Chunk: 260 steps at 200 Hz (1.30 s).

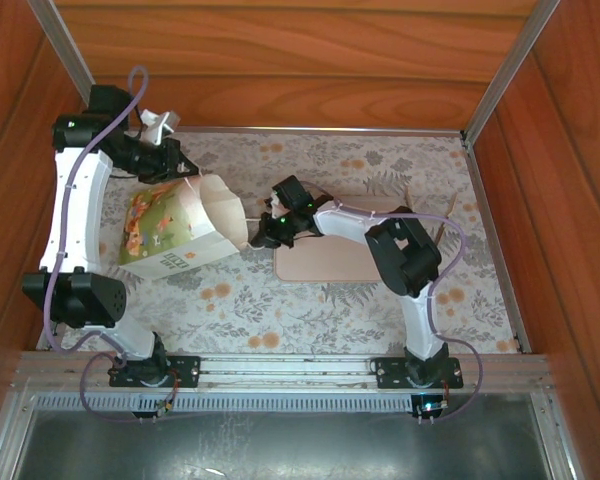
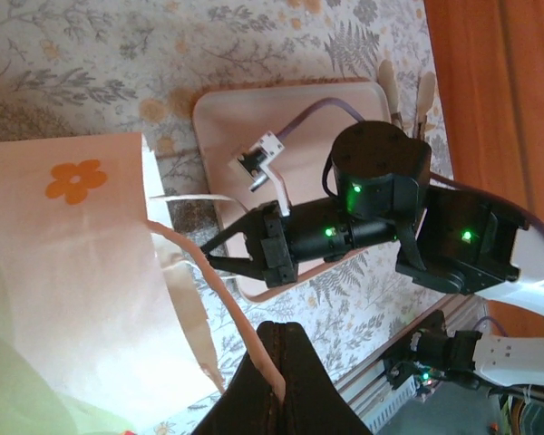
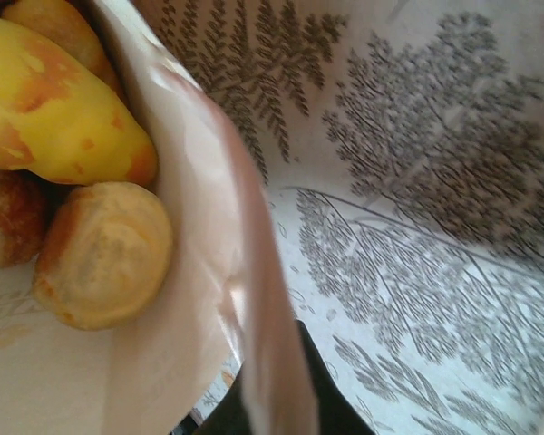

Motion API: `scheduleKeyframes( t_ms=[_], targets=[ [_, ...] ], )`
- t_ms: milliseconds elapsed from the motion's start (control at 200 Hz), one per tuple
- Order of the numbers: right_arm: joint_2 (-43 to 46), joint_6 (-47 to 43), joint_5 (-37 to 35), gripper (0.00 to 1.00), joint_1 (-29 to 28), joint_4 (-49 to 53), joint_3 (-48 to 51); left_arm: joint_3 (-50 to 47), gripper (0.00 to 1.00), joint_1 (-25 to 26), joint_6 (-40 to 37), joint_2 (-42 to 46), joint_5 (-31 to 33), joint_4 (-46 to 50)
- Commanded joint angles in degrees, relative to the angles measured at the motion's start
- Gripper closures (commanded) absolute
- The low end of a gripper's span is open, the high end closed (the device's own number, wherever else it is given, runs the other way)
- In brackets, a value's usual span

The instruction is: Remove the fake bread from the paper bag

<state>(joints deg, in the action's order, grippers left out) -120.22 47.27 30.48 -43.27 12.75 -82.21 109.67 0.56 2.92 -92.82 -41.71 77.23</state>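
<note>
The paper bag (image 1: 170,225) lies on its side on the left of the table, its mouth turned right. My left gripper (image 1: 180,165) is above the bag's far edge. In the left wrist view the left gripper (image 2: 286,349) is shut on the bag's pale cord handle (image 2: 208,272). My right gripper (image 1: 263,235) is at the bag's mouth, and the right gripper (image 3: 272,390) is shut on the paper rim (image 3: 245,272). Inside the bag lie pieces of fake bread: a yellow piece (image 3: 54,100), a round golden roll (image 3: 104,254) and a darker brown one (image 3: 9,227).
A flat pinkish-beige tray (image 1: 330,260) lies just right of the bag's mouth, under the right arm (image 1: 400,245). Two pale sticks (image 2: 390,86) lie past the tray's far end. Wooden walls (image 1: 570,150) close in the flowered tablecloth (image 1: 240,300) on three sides.
</note>
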Motion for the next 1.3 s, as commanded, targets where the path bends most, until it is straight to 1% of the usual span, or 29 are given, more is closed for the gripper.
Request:
scheduleKeyframes(
  t_ms=[0, 160, 240, 335, 455, 640, 875, 985, 1104, 1294],
  targets=[
    [-1.4, 0.5, 0.7, 0.96, -1.0, 1.2, -2.6, 0.4, 1.0, 0.9, -2.6, -1.5, -1.5, 3.0],
    [2.3, -1.7, -6.4, 0.95, -1.0, 5.9, -0.6, 0.7, 1.0, 4.2, -4.3, -2.4, -1.4, 3.5],
    [4.2, -3.5, -8.7, 0.95, -1.0, 8.0, 0.3, 0.8, 1.0, 6.1, -5.4, -3.0, -1.7, 3.5],
    [5.8, -4.5, -10.4, 0.95, -1.0, 9.5, 1.9, 1.5, 1.0, 8.2, -6.3, -4.3, -1.7, 3.5],
    [8.2, -4.4, -11.6, 0.96, -0.9, 8.5, 5.5, 2.6, 1.0, 10.8, -7.1, -5.6, -2.3, 3.5],
    [11.1, -4.3, -14.1, 0.96, -1.0, 7.9, 9.8, 4.0, 1.0, 14.0, -7.2, -7.3, -1.4, 3.4],
    [13.0, -4.8, -11.4, 0.96, -1.2, 5.9, 12.9, 3.9, 1.0, 17.0, -6.5, -8.5, 1.4, 3.5],
    [14.9, -5.8, -10.9, 0.96, -1.7, 6.2, 14.5, 3.1, 1.0, 17.2, -5.1, -7.2, 2.6, 3.2],
    [15.5, -6.9, -8.8, 0.97, -2.4, 6.3, 15.5, 0.8, 1.0, 17.8, -3.2, -5.4, 3.7, 2.2],
    [14.8, -6.6, -6.4, 0.96, -5.9, 4.7, 15.9, -4.6, 1.0, 18.2, 2.9, -1.8, 11.4, -1.3]
  ],
)
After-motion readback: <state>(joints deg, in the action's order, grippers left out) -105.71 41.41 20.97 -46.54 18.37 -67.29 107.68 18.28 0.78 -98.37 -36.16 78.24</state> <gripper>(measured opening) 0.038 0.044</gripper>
